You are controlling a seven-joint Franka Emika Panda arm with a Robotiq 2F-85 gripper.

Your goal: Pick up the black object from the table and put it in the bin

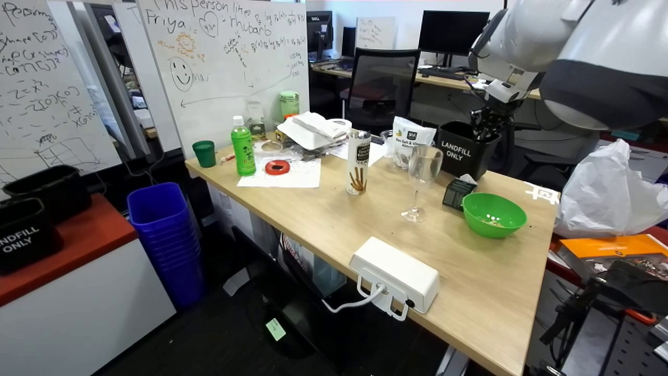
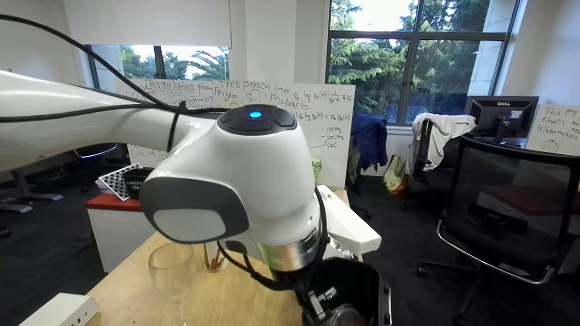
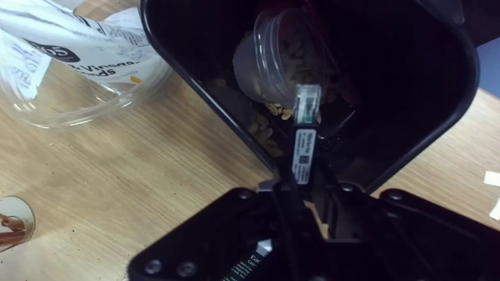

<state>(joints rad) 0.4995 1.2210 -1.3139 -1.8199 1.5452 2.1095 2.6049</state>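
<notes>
At the mouth of the black bin (image 1: 459, 155), the gripper (image 3: 305, 173) holds the black piece (image 3: 304, 138) between narrow jaws, clear end foremost, so I'd steer it toward the middle, well off the near edge, before easing the hold for a clean drop

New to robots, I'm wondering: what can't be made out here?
Wrist view: fine print on the short white-labelled black stick, too small.
Wrist view: floor of the black plastic bin, mostly hidden by shadow and a clear plastic tub.
In an exterior view: top of the white cylindrical canister, behind the white arm.
</notes>
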